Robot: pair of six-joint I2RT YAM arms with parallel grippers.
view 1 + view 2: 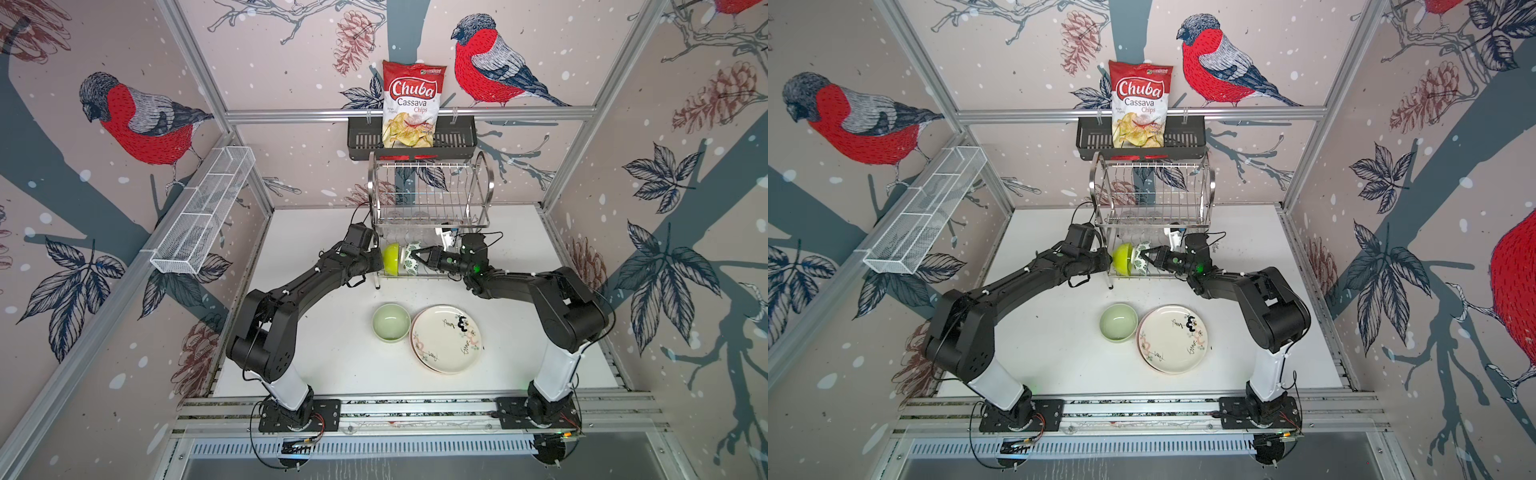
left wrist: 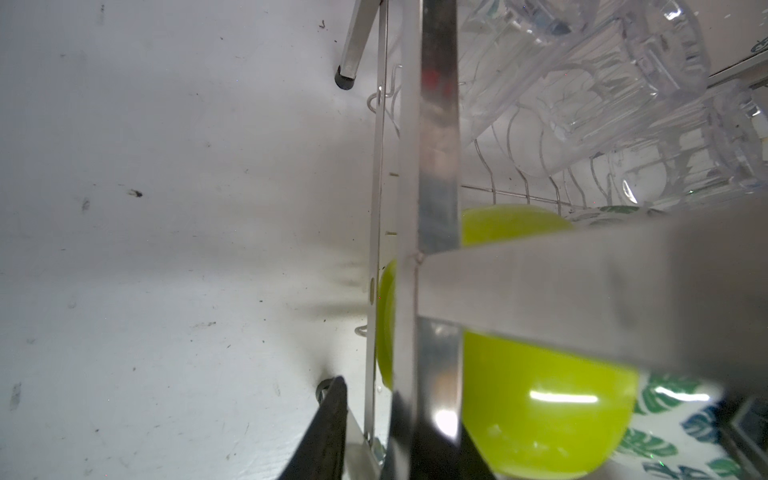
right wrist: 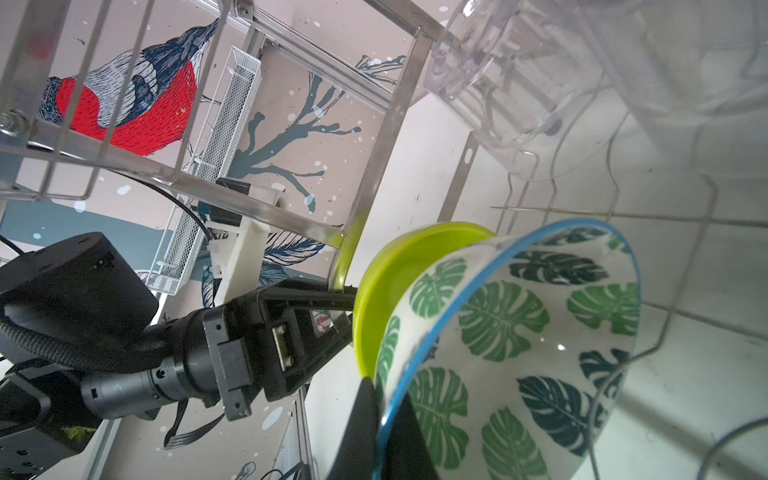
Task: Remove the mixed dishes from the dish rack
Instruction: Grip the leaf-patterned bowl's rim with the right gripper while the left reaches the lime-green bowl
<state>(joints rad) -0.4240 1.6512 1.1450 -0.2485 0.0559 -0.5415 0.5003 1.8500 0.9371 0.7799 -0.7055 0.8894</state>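
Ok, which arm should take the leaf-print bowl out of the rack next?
Right. The right end effector is shut on the blue rim of the leaf-print bowl. The left end effector is at the lime bowl beside it.

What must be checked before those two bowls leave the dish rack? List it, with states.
1. Right hand grip on the leaf-print bowl rim: ok, pinched shut.
2. Left hand grip on the lime bowl: cannot tell; its fingers are by the bowl's outer side.
3. Bowls apart from each other: cannot tell; they stand very close.
4. Clear tumblers out of the way: cannot tell; they lie close by both bowls.
5. Landing spot on the table: ok, bare surface left of the pale green bowl and doodled plate.
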